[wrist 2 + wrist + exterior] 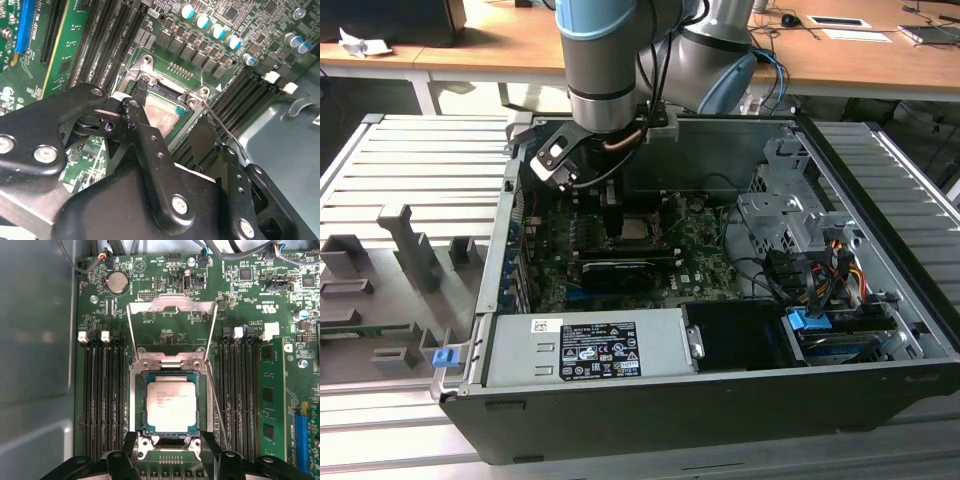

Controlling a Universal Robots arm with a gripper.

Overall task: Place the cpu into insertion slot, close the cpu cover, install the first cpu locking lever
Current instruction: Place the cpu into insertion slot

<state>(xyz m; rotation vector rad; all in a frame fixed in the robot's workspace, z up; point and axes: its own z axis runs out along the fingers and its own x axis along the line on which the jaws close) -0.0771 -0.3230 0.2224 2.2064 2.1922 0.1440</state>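
Observation:
The cpu (171,407), a tan-silver square chip, lies flat in the insertion slot (137,405) on the green board. It is also seen in the second wrist view as the cpu (162,112). The cpu cover (172,302), a thin silvery frame, stands raised from the slot's far edge, with the board visible through its window. A thin wire locking lever (216,405) slants up beside the slot. My gripper (169,442) hangs open just above the slot's near edge, its fingers wider apart than the chip. From the exterior view, the gripper (613,215) reaches down into the case.
Long black memory slots (102,390) flank the socket, and a green memory module (267,405) stands on one side. The open computer case (880,200) holds a power supply (585,350) and cables (810,325). A grey fixture tray (410,250) lies at the exterior view's left.

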